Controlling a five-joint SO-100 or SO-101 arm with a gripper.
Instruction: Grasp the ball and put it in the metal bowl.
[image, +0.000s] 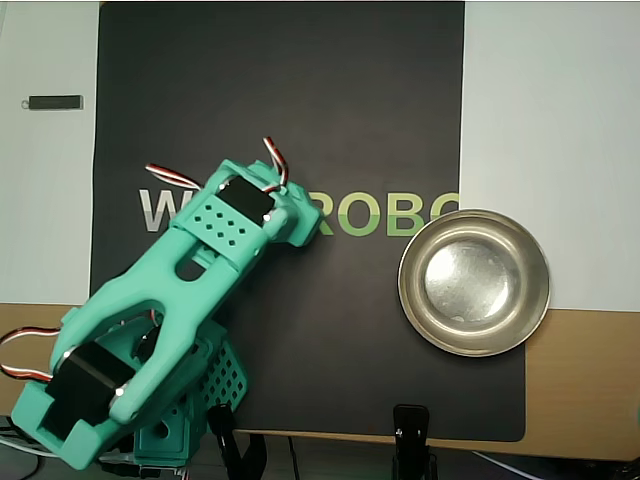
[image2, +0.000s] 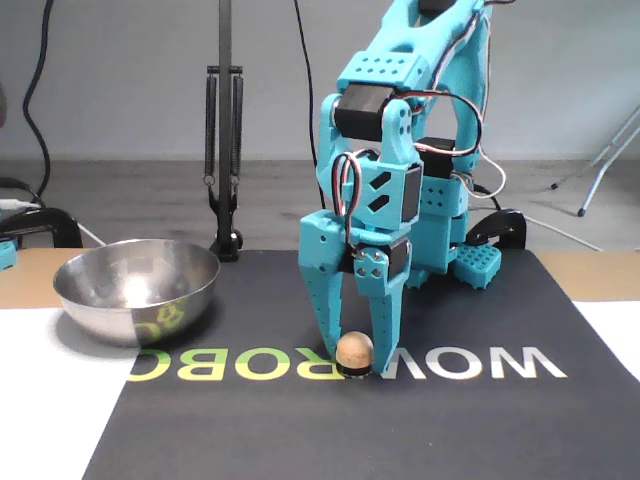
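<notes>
One small peach-beige ball (image2: 353, 351) sits on the dark mat (image2: 300, 430), on the row of printed letters (image2: 250, 364) that crosses it in the fixed view. Its lower part looks dark, as if it rests on a small dark base, though I cannot tell what that is. The teal claw (image2: 355, 360) stands straight down over the ball with its two fingers spread apart, one tip at each side of the ball and both down near the mat, the ball showing in front of the gap between them. Nothing is clenched; the fingers are parted and whether either tip touches the ball cannot be told.

Left of the ball in the fixed view, well apart from it, the metal bowl (image2: 137, 290) rests at the mat's edge, with nothing visible in it. In the overhead view the arm (image: 160, 330) covers the ball, its tip lying over the letters, and the bowl (image: 474, 282) sits to the right, partly on the mat and partly over the desk (image: 585, 385).

Behind the mat, a black lamp-like stand (image2: 224, 150) rises from the desk.
</notes>
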